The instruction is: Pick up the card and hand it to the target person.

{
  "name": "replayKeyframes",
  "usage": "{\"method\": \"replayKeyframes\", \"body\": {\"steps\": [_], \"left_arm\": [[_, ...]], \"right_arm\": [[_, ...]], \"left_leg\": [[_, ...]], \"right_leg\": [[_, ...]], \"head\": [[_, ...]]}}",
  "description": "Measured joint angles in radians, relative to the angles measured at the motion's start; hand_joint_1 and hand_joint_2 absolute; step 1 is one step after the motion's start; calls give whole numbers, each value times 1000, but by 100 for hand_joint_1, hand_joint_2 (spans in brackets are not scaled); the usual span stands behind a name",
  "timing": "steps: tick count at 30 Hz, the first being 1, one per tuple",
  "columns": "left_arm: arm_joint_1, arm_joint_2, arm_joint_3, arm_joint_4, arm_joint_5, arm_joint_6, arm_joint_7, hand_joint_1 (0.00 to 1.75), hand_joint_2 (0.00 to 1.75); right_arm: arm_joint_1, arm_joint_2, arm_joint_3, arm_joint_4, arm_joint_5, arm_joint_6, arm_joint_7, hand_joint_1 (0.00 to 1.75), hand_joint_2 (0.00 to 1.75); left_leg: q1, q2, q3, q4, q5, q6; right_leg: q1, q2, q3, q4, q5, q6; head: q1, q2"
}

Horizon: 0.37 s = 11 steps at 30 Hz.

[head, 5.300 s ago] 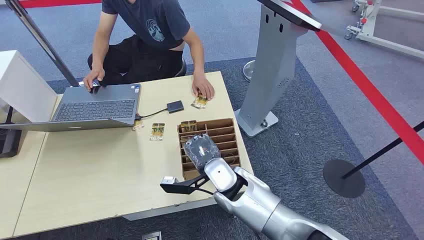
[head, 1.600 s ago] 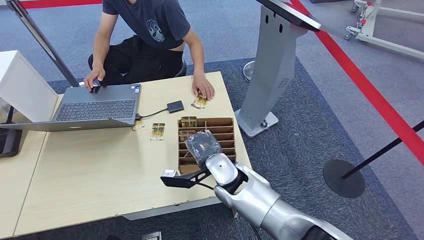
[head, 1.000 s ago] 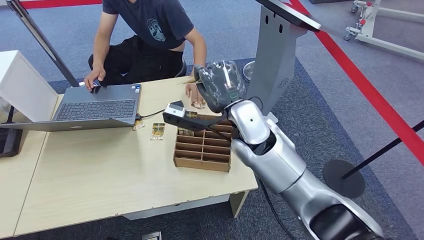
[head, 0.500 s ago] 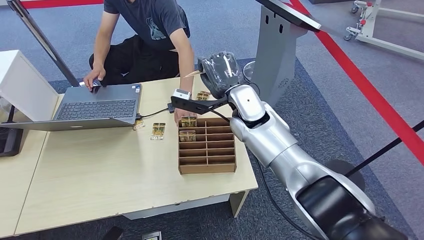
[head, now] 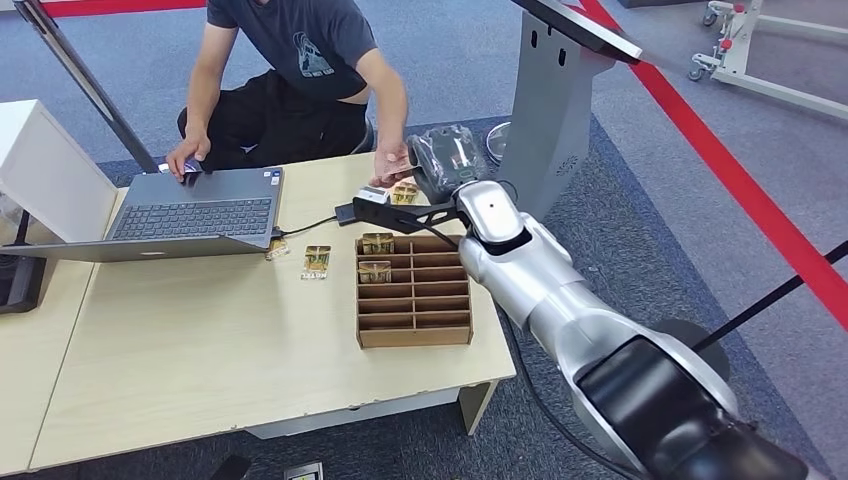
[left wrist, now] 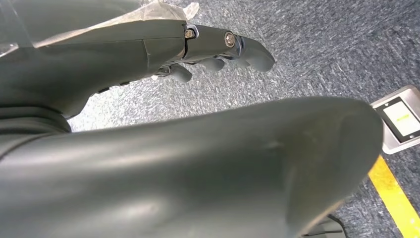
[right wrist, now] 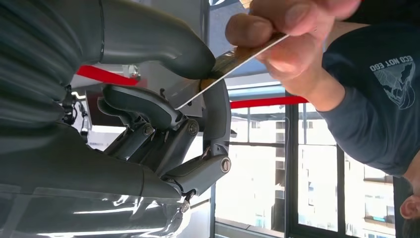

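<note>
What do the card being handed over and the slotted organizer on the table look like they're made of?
Card: thin and stiff, likely glossy printed plastic or coated paper; it stays flat between the right robot hand and the person's fingers. Organizer: matte brown slats with plain cut edges, probably thin wood or fiberboard.

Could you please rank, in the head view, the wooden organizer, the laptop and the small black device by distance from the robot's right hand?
Measured from the right hand:
1. Small black device: on the table toward the laptop, partly behind the wrist-camera bracket.
2. Wooden organizer: near the table's right edge, under the forearm. Close to the first by its nearest edge.
3. Laptop: far left of the table.
</note>
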Motion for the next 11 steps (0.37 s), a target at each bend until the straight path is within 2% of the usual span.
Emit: {"method": "replayKeyframes", "body": {"steps": [2,4,6,8,11], "left_arm": [[0,0,-3,0,0,0,-1,0,87],[0,0,-8,0,0,6,-1,0,87],[0,-1,-15,0,0,18,-1,0,0],[-1,-1,-22,0,3,30,-1,0,0],[-2,-1,-25,0,8,36,-1,0,0]], "right_arm": [[-3,4,0,12,-5,-2,-3,175,175],[-5,8,0,22,-12,-4,-8,175,175],[-7,11,0,33,-17,-8,-13,88,175],[-9,15,0,44,-24,-12,-20,1,175],[-10,19,0,53,-37,-27,-32,0,175]], "left_leg": [[0,0,0,0,0,0],[0,0,0,0,0,0],[0,0,0,0,0,0],[0,0,0,0,0,0],[0,0,0,0,0,0]], "right_leg": [[0,0,0,0,0,0],[0,0,0,0,0,0],[0,0,0,0,0,0],[0,0,0,0,0,0],[0,0,0,0,0,0]], "head": [[0,0],[0,0],[0,0],[0,0],[0,0]]}}
